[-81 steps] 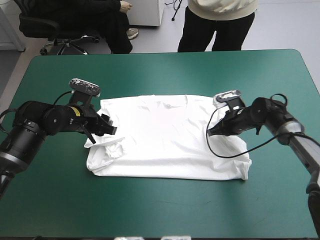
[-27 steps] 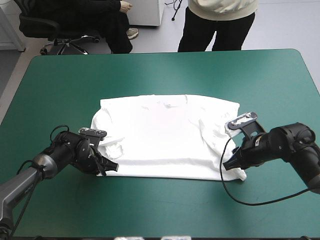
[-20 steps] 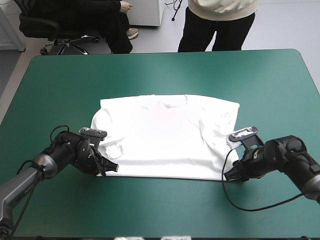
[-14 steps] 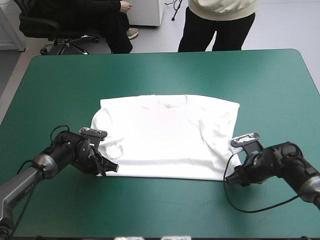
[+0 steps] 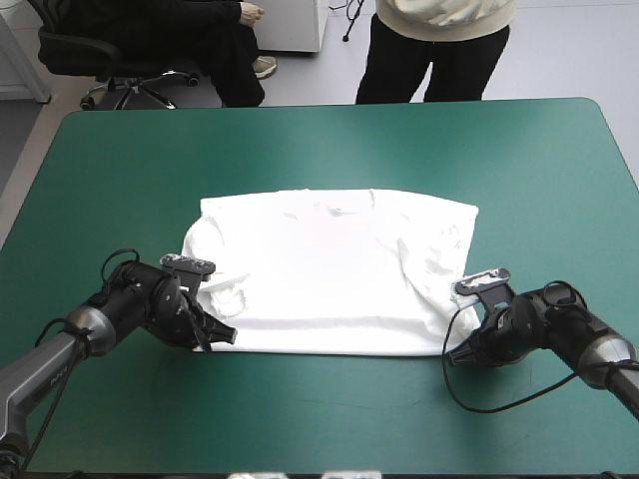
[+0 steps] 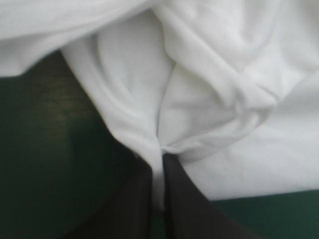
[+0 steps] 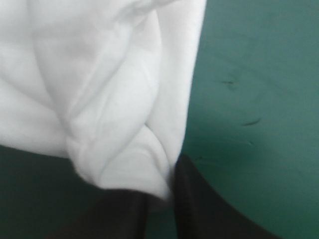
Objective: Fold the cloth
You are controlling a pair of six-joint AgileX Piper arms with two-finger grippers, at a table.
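Observation:
The white T-shirt (image 5: 329,269) lies spread flat in the middle of the table, both sleeves folded inward. My left gripper (image 5: 225,336) sits low at the shirt's near left corner. In the left wrist view the left gripper (image 6: 158,172) is shut on a pinched fold of the T-shirt (image 6: 214,99). My right gripper (image 5: 451,357) is down at the near right corner. In the right wrist view the right gripper (image 7: 162,191) has its black fingers drawn together, with the corner of the T-shirt (image 7: 99,89) bunched between them.
The teal-green cover (image 5: 329,419) shows as a wide strip between the shirt's near hem and the table's front edge, and more of it lies to both sides and beyond the collar.
The right gripper slid from the shirt's right side to the near right corner and its fingers came together on the cloth. The left gripper came to the near left corner earlier and has held still since.

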